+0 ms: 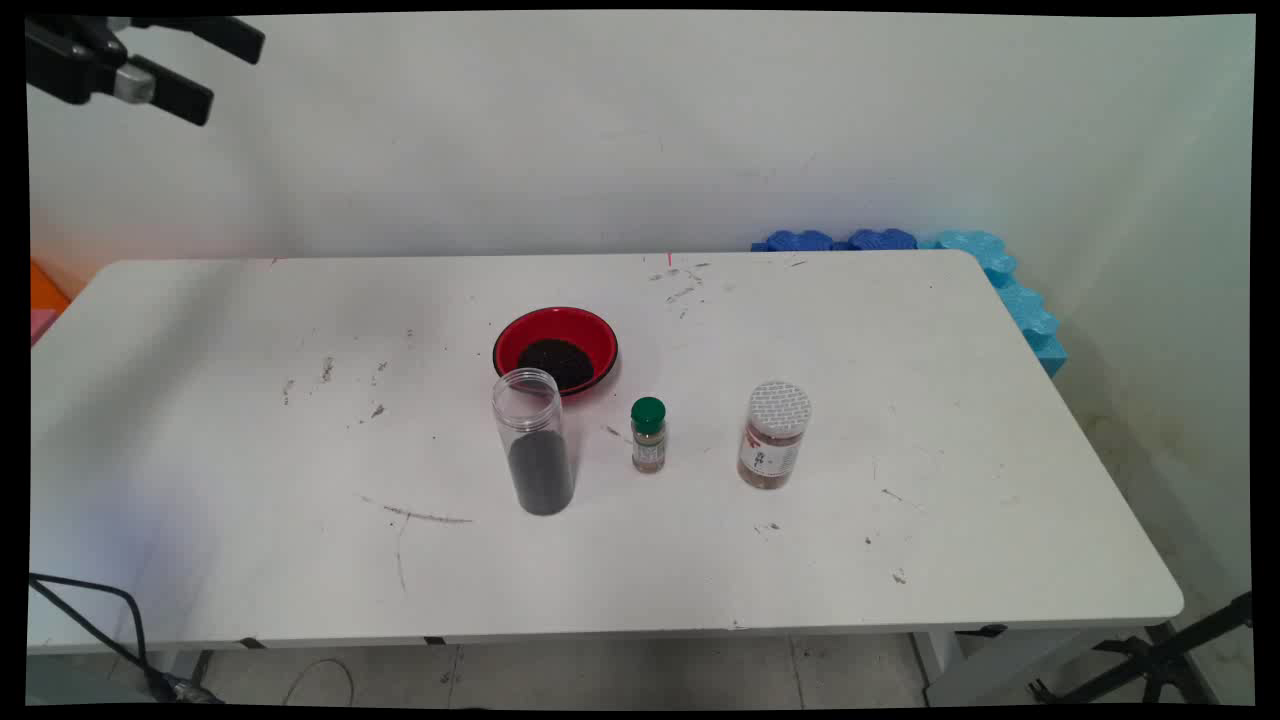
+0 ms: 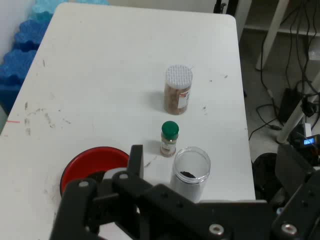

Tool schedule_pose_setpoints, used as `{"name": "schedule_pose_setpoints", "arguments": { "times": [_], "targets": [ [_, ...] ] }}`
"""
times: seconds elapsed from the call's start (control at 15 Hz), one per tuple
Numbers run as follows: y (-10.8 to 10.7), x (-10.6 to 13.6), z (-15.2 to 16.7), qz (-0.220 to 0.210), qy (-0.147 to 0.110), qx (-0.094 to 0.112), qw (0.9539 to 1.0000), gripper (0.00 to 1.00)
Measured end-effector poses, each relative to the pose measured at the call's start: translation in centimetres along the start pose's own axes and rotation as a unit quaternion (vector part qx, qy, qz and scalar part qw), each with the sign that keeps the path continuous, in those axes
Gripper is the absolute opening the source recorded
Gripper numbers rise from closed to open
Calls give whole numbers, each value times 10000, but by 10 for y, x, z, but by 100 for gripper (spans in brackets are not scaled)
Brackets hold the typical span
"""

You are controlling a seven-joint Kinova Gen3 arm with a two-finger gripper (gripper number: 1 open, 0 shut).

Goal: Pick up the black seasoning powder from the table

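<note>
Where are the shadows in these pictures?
Main view: a wide, soft shadow dims the left part of the table; the jar casts hardly any. Hand view: the table looks evenly lit, with no strong shadow by the jar.

Black two-finger gripper [image 1: 225, 70] cut off by main view's top-left edge; arm behind it out of view. In hand view black linkage hides part of red round bowl [image 2: 92, 161] with dark contents, also base of clear open-topped plastic jar [image 2: 190, 172] (dark granules inside). Labels on small green-capped spice bottle [image 1: 648, 435] and white-lidded jar [image 1: 773, 436] too small to read.
</note>
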Motion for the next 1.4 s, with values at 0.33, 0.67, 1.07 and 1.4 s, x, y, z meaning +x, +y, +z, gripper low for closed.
{"name": "schedule_pose_setpoints", "arguments": {
  "times": [0.33,0.67,1.07,1.4],
  "targets": [
    [0,-14,3,-21,-80,9,10000,100],
    [3,-40,9,-44,-238,28,9997,100],
    [10,-80,30,-317,-315,241,9987,100],
    [20,-123,54,-580,-228,547,9966,100]
  ]
}}
